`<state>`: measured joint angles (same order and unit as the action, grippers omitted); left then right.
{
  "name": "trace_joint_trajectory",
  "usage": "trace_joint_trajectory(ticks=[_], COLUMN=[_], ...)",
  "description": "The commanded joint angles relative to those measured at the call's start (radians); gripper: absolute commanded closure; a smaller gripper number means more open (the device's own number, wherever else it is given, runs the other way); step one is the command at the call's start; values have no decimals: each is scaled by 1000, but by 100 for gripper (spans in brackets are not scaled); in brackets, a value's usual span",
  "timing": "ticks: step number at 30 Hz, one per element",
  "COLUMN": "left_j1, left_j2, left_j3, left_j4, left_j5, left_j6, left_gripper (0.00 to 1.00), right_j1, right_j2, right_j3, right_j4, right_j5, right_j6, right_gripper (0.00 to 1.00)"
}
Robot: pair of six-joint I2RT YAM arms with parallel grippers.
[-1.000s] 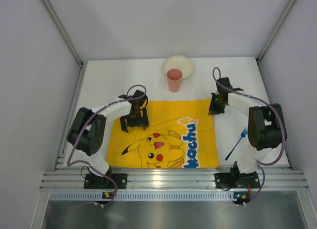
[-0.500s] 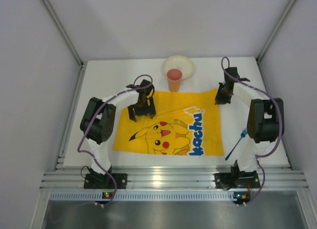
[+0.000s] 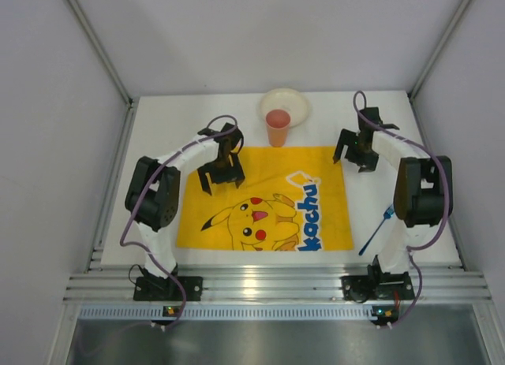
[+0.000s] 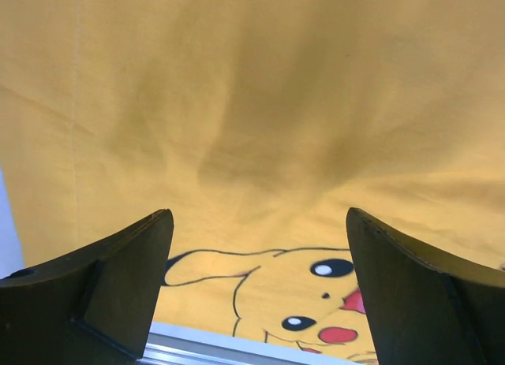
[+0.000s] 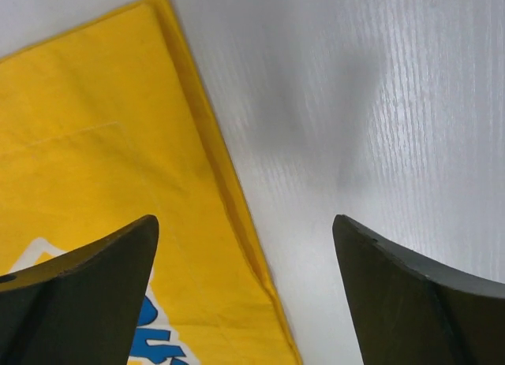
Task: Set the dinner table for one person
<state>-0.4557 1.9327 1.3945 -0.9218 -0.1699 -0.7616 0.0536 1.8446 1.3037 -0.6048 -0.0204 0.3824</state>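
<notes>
The dinner table (image 3: 154,136) is a white top carrying a yellow cartoon placemat (image 3: 264,199) spread flat in its middle. My left gripper (image 3: 221,178) hovers open over the mat's far left part; the left wrist view shows the yellow cloth (image 4: 252,128) between its spread fingers (image 4: 118,286). My right gripper (image 3: 352,158) stands open at the mat's far right corner. In the right wrist view the mat's hemmed edge (image 5: 237,215) runs between the jaws, with bare table (image 5: 379,105) to its right. Neither gripper holds anything.
A pink cup (image 3: 277,127) stands just beyond the mat's far edge, in front of a white bowl (image 3: 293,102). A blue fork (image 3: 377,229) lies on the table right of the mat, beside the right arm. Grey walls close in the table on three sides.
The placemat has slid away from the near edge and now lies square. My right gripper has opened and let go of the mat's far right corner. Both arms moved farther out.
</notes>
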Motion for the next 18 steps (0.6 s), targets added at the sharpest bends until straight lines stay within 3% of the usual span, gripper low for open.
trace_joint_trajectory(ticks=[1,5,8,13,16,18], left_j1=[6,6,6,6,6,3], left_j2=[-98,-71,-2,202,298,321], left_j3=[136,319,470,797,900,891], left_j4=[-112,-137,-60,-18,24,119], left_j5=[-8,3,41,108,159,217], left_j6=[-70,-48,25,76,81,81], left_gripper=[4,4,4,4,4,5], right_j1=[-11,-11,0,8,8,8], right_j2=[-93,-223,-335,-499,-594,-649], right_j3=[43,54,17,-89,-170,-227], right_j4=[-35,-81,-105,-148,-168,-174], right_j5=[42,27,-27,-55,-52,-50], right_j6=[-1,16,27,39,42,44], right_gripper=[6,5,5,5,5,6])
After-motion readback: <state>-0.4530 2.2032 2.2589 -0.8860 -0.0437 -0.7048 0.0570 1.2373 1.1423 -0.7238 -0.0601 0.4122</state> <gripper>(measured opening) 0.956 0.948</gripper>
